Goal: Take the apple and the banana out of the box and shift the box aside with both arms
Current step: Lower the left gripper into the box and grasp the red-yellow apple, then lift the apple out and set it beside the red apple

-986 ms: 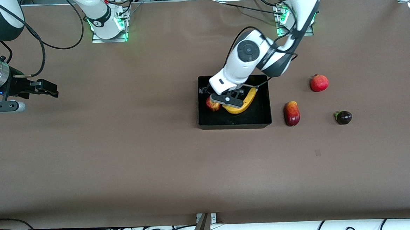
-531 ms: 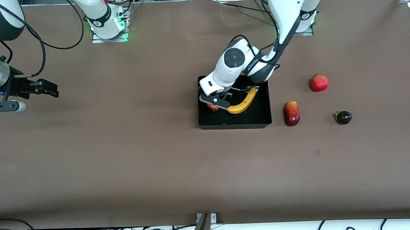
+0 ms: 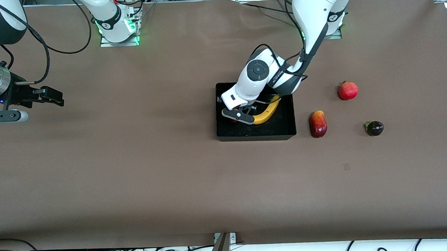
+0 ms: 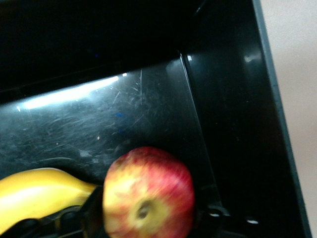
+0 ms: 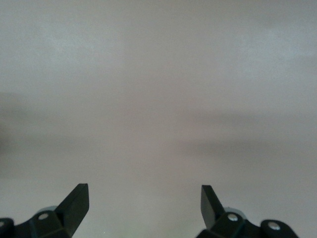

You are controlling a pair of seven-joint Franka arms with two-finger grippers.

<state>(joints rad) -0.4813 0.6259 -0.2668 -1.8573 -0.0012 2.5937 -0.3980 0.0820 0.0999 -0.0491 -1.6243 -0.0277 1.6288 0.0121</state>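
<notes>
Black plastic box (image 3: 256, 134) sits mid-desk with both task fruits inside it. Over the last second the left hand (image 3: 238, 117) has shifted off the banana (image 3: 266, 111) and come down over the apple (image 4: 148, 193), which the front view now hides beneath the hand. In the same interval its fingers (image 4: 94, 218) have drawn in from fully spread. The left wrist view shows them around the apple, but the hand is still closing and not yet shut on the fruit. The apple rests on the glossy box floor, close to the end wall toward the right arm's end of the desk, with one tip of the banana just beside it.

Meaning for the task: the grasp on the first fruit is still being made, and nothing has left the box. The lift is the next step, followed by the banana and then the two-arm box move.

The right hand (image 3: 55, 99) has not moved. It waits, released with fingers wide apart, over bare desk (image 3: 133, 164) at the right arm's end.

A pomegranate (image 3: 348, 90), an oval red-yellow fruit (image 3: 318, 123) and a small dark fruit (image 3: 374, 128) lie undisturbed toward the left arm's end of the desk
</notes>
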